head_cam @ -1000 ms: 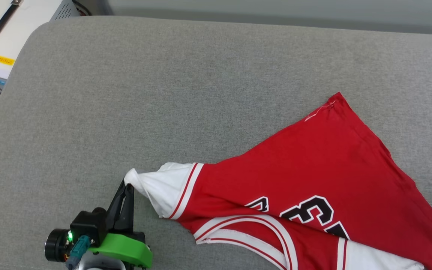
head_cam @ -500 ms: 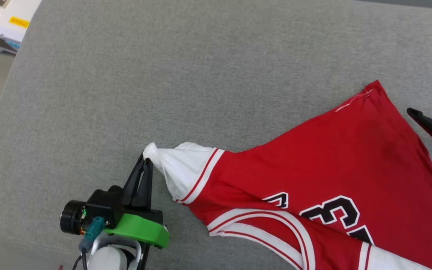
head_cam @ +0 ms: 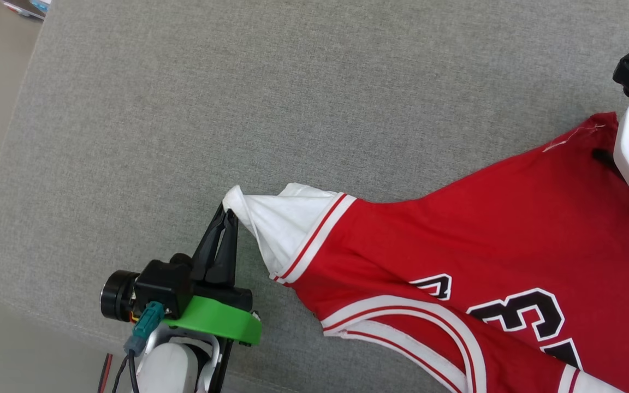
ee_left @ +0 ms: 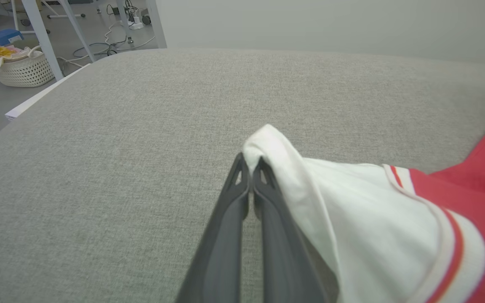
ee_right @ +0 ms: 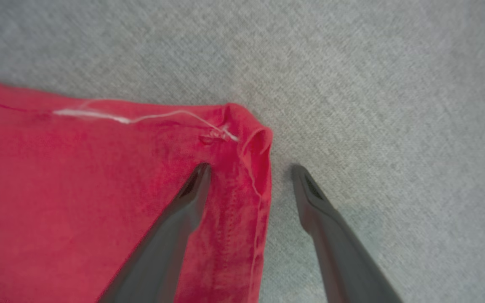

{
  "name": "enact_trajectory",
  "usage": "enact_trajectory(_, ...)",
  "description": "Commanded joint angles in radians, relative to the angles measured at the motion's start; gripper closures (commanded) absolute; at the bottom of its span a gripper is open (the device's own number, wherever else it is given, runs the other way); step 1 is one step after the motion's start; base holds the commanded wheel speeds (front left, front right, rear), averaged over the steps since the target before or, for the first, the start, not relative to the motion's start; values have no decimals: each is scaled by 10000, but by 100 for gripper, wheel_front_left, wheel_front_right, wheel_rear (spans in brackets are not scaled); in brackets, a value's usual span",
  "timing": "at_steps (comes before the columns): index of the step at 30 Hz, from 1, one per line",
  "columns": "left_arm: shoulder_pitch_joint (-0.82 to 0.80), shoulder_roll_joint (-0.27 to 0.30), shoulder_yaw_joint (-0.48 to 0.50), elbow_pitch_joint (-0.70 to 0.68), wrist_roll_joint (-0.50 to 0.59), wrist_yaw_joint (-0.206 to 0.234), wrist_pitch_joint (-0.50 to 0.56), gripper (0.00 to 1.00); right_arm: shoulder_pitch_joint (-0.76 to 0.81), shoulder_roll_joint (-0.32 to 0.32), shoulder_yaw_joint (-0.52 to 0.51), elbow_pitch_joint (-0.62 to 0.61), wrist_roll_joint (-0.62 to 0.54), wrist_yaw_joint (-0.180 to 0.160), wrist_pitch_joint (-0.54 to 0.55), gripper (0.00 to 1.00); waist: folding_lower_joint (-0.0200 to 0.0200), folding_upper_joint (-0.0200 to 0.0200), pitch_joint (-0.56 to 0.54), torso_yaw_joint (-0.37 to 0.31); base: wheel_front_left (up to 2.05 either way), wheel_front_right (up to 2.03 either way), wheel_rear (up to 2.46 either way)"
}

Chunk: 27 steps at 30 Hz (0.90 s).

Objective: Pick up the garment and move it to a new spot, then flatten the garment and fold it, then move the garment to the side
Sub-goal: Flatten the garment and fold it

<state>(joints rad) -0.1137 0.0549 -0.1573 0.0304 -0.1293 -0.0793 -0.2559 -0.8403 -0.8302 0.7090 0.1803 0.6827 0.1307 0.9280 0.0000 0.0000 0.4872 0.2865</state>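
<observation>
Your right gripper (ee_right: pixel 251 168) arrives over garment (head_cam: pixel 456 234) hem corner (ee_right: pixel 255 139), jaws wide, empty, straddling edge. Left gripper (head_cam: pixel 226 214) pinches sleeve tip (ee_left: pixel 267 143), garment's opposite end.

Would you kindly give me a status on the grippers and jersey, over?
Left gripper shut on garment at white sleeve tip. Right gripper open, straddling red hem corner. Nothing blocking on grey cushion.

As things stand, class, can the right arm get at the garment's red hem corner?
Probably yes: the right end effector straddles the garment's corner edge, jaws open, nothing in between.
</observation>
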Motion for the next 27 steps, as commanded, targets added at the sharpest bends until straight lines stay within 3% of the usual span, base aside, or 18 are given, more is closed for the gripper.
enact_trajectory(1,-169,-43,8,10,-76,80,-59,100,358,62,528,350,200,0,31,0,0,0,59,57,0,0,0)
enact_trajectory(2,-163,-43,23,28,-82,89,-59,100,380,-10,726,399,314,0,-13,100,0,0,35,36,0,0,0)
enact_trajectory(13,-30,1,255,234,154,-34,-59,100,-80,71,984,440,945,0,-2116,100,0,0,-1017,-440,0,0,0)
enact_trajectory(27,-409,899,560,-91,499,-259,-59,100,884,-138,-35,-492,1364,0,-5084,100,0,0,-2648,-1390,0,0,0)
